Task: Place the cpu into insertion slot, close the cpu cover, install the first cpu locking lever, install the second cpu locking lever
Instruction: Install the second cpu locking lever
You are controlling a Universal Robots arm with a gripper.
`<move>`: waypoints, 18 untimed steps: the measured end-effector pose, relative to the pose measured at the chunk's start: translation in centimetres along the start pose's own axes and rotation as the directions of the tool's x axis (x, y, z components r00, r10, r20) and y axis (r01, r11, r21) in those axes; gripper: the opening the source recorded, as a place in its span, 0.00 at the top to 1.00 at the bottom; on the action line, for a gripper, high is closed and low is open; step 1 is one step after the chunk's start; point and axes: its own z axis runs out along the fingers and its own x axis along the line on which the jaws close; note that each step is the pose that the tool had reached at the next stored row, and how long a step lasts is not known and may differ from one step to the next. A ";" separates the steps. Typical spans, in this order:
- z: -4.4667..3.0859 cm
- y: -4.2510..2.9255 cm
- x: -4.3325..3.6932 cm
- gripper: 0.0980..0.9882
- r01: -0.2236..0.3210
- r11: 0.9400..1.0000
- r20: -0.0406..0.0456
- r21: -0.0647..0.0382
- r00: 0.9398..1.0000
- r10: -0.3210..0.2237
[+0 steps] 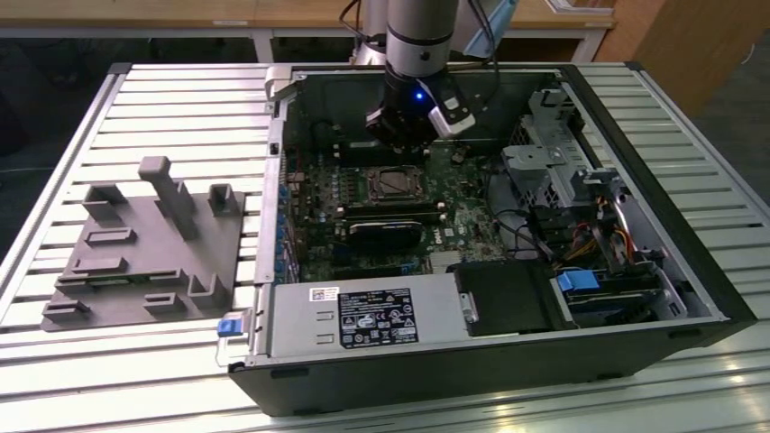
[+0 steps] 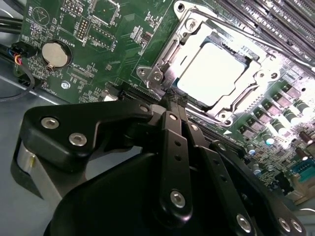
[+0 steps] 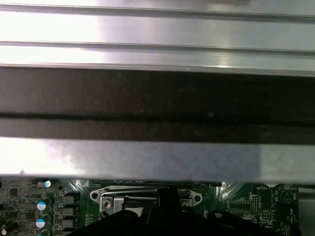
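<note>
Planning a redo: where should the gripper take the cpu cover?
The cover lies flat around the cpu, so its faces can't be pinched. Probably take the thin outer rim on the side by the gripper, coming in low from there, one finger over the edge and one under it. Which side is hinged I cannot tell.

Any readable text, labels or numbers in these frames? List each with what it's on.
Printed label on the power supply box, exterior view: too small to read.
White lettering on the green circuit board, second wrist view: too small and blurred to quote.
Nothing else legible.
</note>
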 end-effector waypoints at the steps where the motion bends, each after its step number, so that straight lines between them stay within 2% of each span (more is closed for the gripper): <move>1: 0.00 -0.03 0.00 0.99 0.000 1.000 0.000 0.000 1.000 0.000; 18: -0.19 -0.78 0.01 0.99 0.000 1.000 0.000 0.000 1.000 0.000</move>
